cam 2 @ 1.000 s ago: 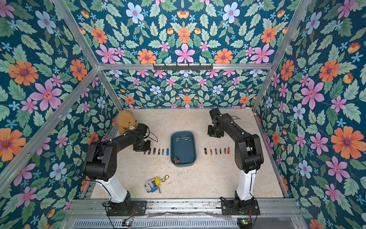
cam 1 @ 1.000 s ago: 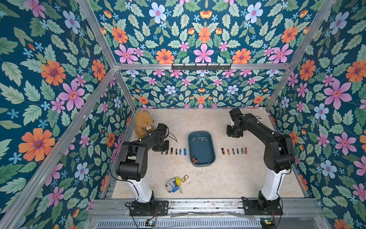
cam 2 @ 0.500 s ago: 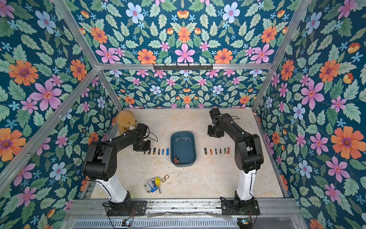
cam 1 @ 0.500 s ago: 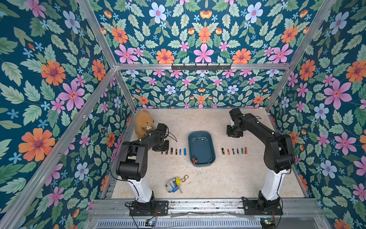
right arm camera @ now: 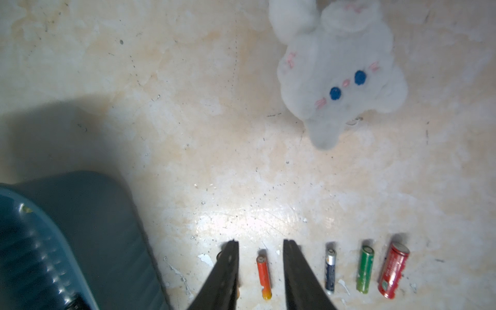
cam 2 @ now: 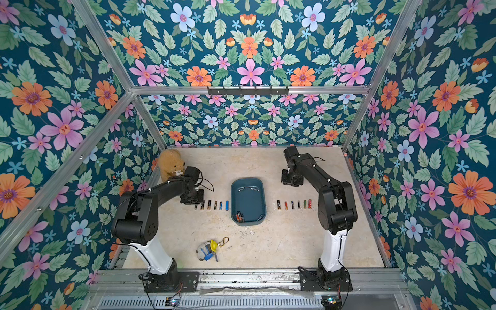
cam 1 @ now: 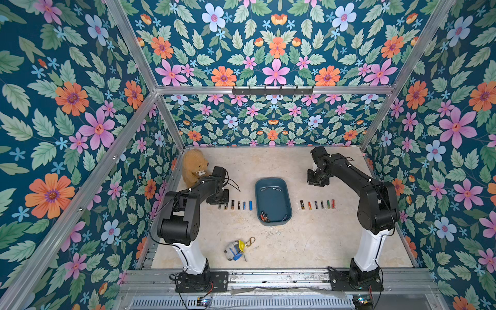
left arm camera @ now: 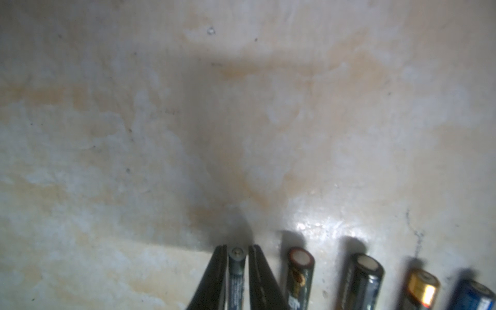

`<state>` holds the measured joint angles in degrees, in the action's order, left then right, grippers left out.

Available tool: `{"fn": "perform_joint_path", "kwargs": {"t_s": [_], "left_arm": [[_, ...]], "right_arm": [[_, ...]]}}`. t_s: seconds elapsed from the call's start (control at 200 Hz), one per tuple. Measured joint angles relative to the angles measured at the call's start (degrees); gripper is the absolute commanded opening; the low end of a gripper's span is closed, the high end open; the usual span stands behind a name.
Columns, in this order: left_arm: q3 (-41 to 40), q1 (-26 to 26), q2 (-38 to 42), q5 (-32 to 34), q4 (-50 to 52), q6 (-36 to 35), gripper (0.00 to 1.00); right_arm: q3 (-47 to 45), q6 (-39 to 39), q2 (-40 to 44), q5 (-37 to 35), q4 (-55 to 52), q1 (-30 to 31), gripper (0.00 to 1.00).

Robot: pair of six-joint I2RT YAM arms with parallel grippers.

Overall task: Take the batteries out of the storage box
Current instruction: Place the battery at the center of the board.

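- On the table (cam 1: 295,241), between the two arms, sits the blue storage box (cam 1: 272,198).
- A few batteries (cam 1: 264,216) lie inside the box, at the end near the arm bases. I cannot count them.
- Six more lie side by side on the table as the left row (cam 1: 236,205), just left of the box.
- Six others make the right row (cam 1: 316,204) on the other side of the box.
- The left gripper (left arm camera: 236,248) is low at the outer end of the left row. Its fingers (left arm camera: 214,276) stand very close on each side of a thin battery (left arm camera: 236,271) lying on the table. I cannot tell if they pinch it.
- The right gripper (right arm camera: 260,242) has its fingers spread apart and holds nothing. In the right wrist view an orange battery (right arm camera: 263,273) lies on the table between them, not touched.
- A brown teddy bear (cam 1: 193,166) sits by the left arm.
- A white plush toy (right arm camera: 341,75) lies past the right row.
- A small keychain toy (cam 1: 236,248) lies near the front.
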<state>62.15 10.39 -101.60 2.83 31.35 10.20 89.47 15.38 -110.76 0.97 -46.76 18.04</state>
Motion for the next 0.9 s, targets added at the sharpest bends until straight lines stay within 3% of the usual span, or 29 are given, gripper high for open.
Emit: {"fn": "perform_joint_path", "kwargs": {"t_s": [0.58, 0.9], "left_arm": [[2.21, 0.0, 2.69, 0.02, 1.92, 0.0, 0.26], [4.92, 0.0, 7.41, -1.68, 3.45, 1.75, 0.3]], "right_arm": [[2.01, 0.07, 0.0, -0.15, -0.7, 1.25, 0.34], [5.86, 1.53, 1.64, -0.39, -1.79, 8.26, 0.34]]}}
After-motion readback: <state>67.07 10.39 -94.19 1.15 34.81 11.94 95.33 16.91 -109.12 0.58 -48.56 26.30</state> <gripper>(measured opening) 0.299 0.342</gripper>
